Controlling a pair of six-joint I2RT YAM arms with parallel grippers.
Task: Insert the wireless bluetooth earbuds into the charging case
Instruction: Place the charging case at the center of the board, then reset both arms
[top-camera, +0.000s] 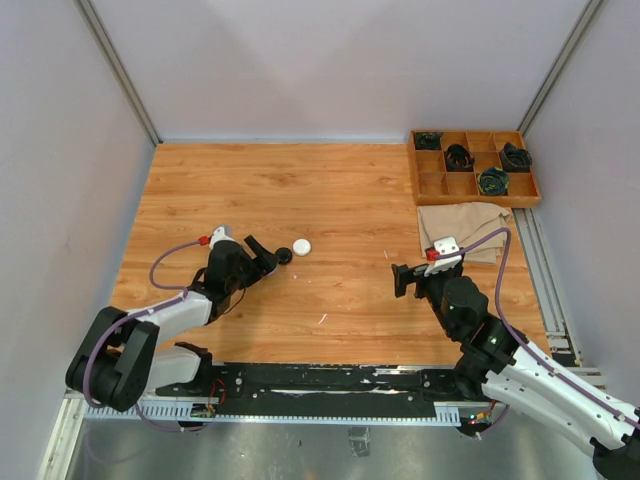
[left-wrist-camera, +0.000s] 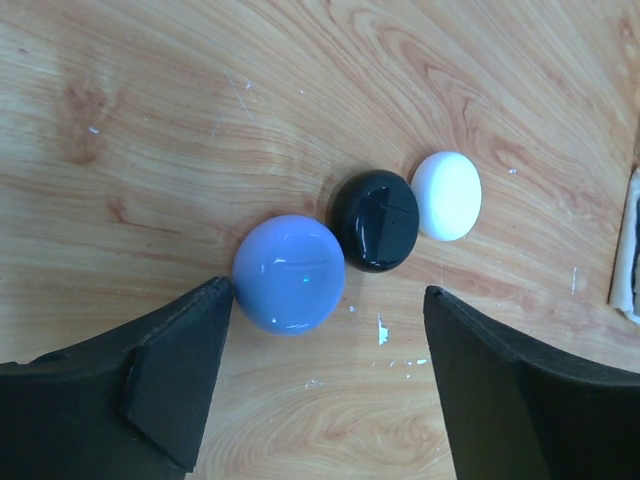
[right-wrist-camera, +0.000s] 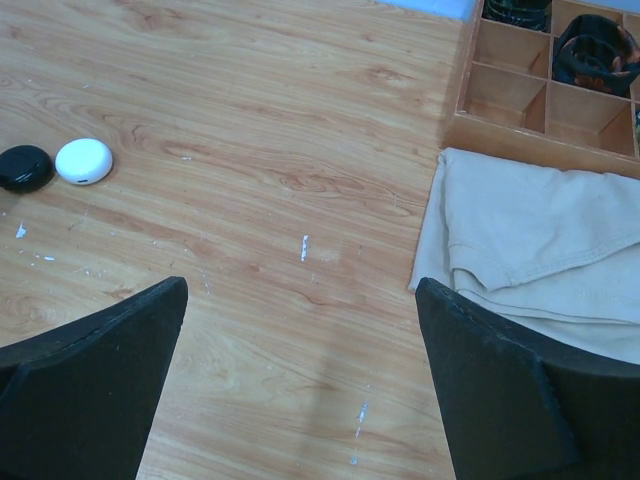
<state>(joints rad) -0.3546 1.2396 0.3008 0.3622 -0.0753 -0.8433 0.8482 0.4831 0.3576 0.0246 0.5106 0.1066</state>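
Jaws on left parted around lilac case (left-wrist-camera: 289, 273), possibly touching it, right jaws wide.

Wood-grain desk (top-camera: 340, 190), surface marked with small white flecks and scuffs. A wooden compartment tray (top-camera: 480, 203) sits at the far right corner. Four of its compartments each hold a dark coiled bundle (top-camera: 458, 156); the others visible are bare. A folded beige cloth (top-camera: 462, 222) lies flat against the tray's near wall.
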